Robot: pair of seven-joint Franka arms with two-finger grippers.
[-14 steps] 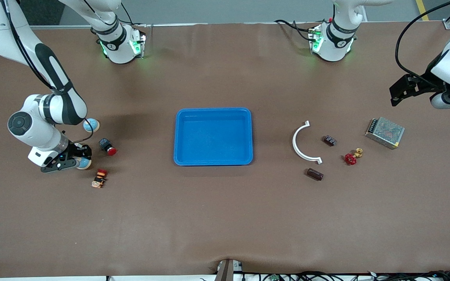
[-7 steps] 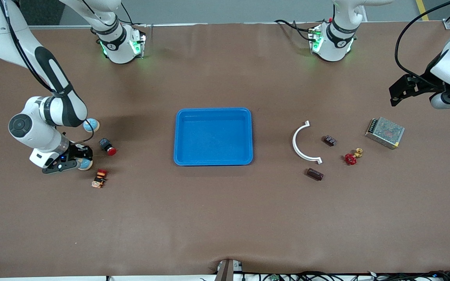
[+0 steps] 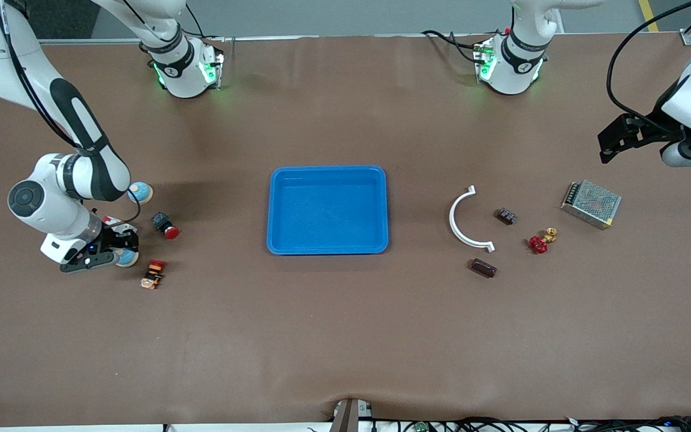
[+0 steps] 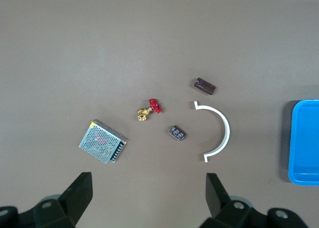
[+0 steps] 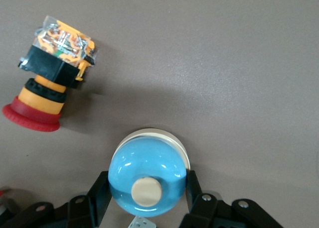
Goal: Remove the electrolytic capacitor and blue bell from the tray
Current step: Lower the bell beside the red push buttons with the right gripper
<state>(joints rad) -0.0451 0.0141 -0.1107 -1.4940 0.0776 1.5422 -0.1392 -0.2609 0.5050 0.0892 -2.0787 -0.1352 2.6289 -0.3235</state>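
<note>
At the right arm's end of the table, the orange-and-red push button point(image 3: 153, 273) lies nearest the front camera, where it was a second ago. Just farther back, the right gripper point(image 3: 119, 254) has slid a little toward the table edge and toward the camera since the earlier frame, and the blue bell point(image 3: 127, 258) between its fingers has gone with it. In the right wrist view the two black fingers point(image 5: 99, 197) press against either side of the bell point(image 5: 148, 180), so the jaws are narrowed onto it and grip it; the gripper's midpoint sits at point(image 5: 144, 193). The bell is a glossy sky-blue dome on a cream base with a cream knob on top. Whether it rests on the table or is just clear of it cannot be told.

Farther from the camera lie a black button with a red cap point(image 3: 165, 225) and then a second blue bell point(image 3: 140, 192), both unmoved. The blue tray point(image 3: 327, 245) sits mid-table.

Toward the left arm's end, nearest the camera, lies the dark brown capacitor point(image 3: 483, 267), a short cylinder on its side, beside the end of the white curved bracket point(image 3: 460, 222). Farther back are the red-handled brass valve point(image 3: 540, 242), a small black component point(image 3: 506, 216) and the metal mesh power supply point(image 3: 591, 204). None of these has shifted.

The left gripper point(image 3: 612, 144) waits in the air over the table's end, above the power supply; in the left wrist view its fingers point(image 4: 79, 193) stand wide apart, holding nothing.
</note>
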